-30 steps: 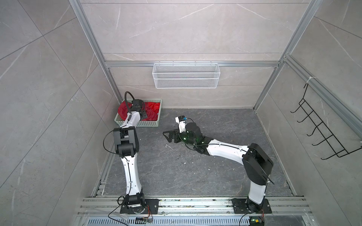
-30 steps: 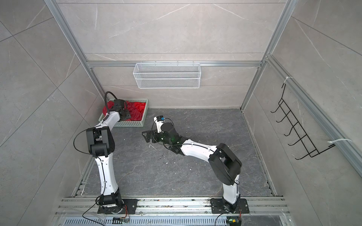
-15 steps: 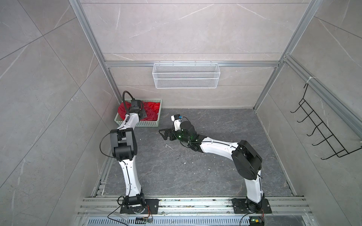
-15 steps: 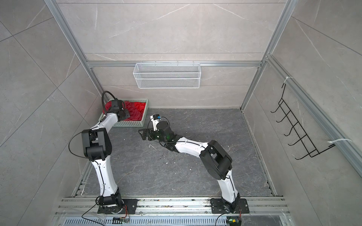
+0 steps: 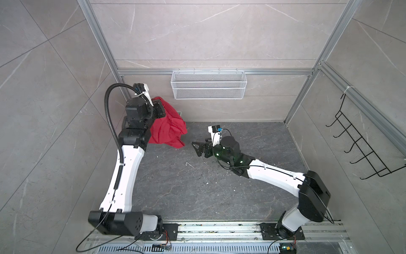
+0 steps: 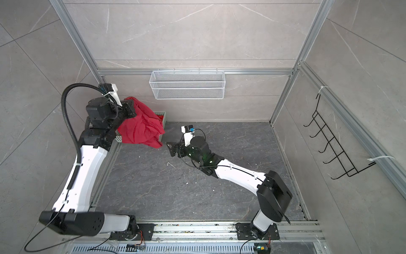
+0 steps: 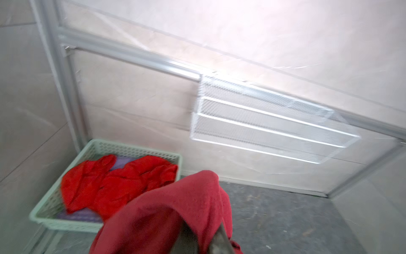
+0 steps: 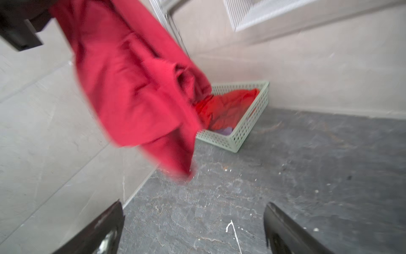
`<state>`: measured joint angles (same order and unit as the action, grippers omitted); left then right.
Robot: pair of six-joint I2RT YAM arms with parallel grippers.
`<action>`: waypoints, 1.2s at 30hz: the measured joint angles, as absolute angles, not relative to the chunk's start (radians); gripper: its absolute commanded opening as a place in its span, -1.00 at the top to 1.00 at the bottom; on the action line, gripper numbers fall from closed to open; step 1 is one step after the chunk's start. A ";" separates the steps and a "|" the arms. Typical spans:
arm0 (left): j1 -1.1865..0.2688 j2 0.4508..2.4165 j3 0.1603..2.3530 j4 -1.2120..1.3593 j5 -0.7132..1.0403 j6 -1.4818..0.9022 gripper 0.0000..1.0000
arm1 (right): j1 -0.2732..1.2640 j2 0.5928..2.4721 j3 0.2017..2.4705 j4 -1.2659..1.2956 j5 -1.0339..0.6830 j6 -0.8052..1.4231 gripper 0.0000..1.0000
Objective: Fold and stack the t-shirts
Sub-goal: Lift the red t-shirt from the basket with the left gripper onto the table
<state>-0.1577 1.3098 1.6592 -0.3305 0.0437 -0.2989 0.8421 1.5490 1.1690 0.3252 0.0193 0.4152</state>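
A dark crimson t-shirt (image 5: 169, 125) (image 6: 140, 127) hangs bunched in the air above the back left corner. My left gripper (image 5: 161, 110) (image 7: 205, 239) is shut on its top fold, and the cloth (image 7: 175, 209) drapes over the fingers. Its lower hem (image 8: 175, 162) dangles just over the table. More red t-shirts (image 7: 114, 184) (image 8: 232, 103) lie crumpled in the pale green basket (image 7: 136, 146) (image 8: 248, 129). My right gripper (image 5: 197, 149) (image 8: 193, 220) stands open well above the table, pointing at the hanging shirt, with nothing between its fingers.
In both top views a white wire basket (image 5: 208, 88) hangs on the back wall and a black hook rack (image 5: 360, 149) on the right wall. A purple cloth (image 7: 119, 163) shows under the shirts in the green basket. The dark stone table (image 5: 197, 187) spreads in front.
My left gripper shut on a t-shirt in the basket and rose, pulling it up out of the basket. My right gripper stayed open and barely shifted.
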 measured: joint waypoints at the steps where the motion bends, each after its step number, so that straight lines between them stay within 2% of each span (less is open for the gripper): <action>1: -0.184 1.287 1.659 -0.335 0.075 -0.317 1.00 | 0.837 1.509 1.155 0.316 0.033 0.401 -0.98; 7: -0.304 1.283 1.660 -0.339 0.217 -0.442 1.00 | 0.802 1.284 1.038 0.244 0.135 0.335 -0.98; 14: -0.463 1.444 1.659 -0.311 0.451 -0.565 1.00 | 0.795 1.022 0.952 0.054 0.308 0.273 -0.99; 18: -0.471 1.469 1.576 -0.241 0.573 -0.659 1.00 | 0.791 0.902 0.941 -0.051 0.409 0.260 -0.99; 23: -0.467 1.469 1.488 -0.173 0.675 -0.753 1.00 | 0.791 0.855 0.939 -0.144 0.493 0.258 -0.99; 24: -0.467 1.469 1.475 -0.159 0.699 -0.764 0.97 | 0.791 0.859 0.937 -0.157 0.503 0.258 -0.99; 27: -0.458 1.469 1.466 -0.199 0.705 -0.740 0.50 | 0.791 0.879 0.925 -0.179 0.521 0.266 -0.99; 29: -0.437 1.469 1.465 -0.271 0.651 -0.694 0.20 | 0.791 0.908 0.921 -0.190 0.528 0.275 -0.99; 32: -0.359 1.475 1.445 -0.398 0.454 -0.646 0.00 | 0.790 0.985 0.924 -0.196 0.526 0.292 -0.99; 36: -0.263 1.511 1.378 -0.519 0.162 -0.613 -0.08 | 0.789 1.125 0.949 -0.247 0.489 0.322 -0.99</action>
<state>-0.2634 1.5108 1.3777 -0.5194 0.1616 -0.6132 0.7895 1.1252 0.9489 -0.2474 0.4892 0.3222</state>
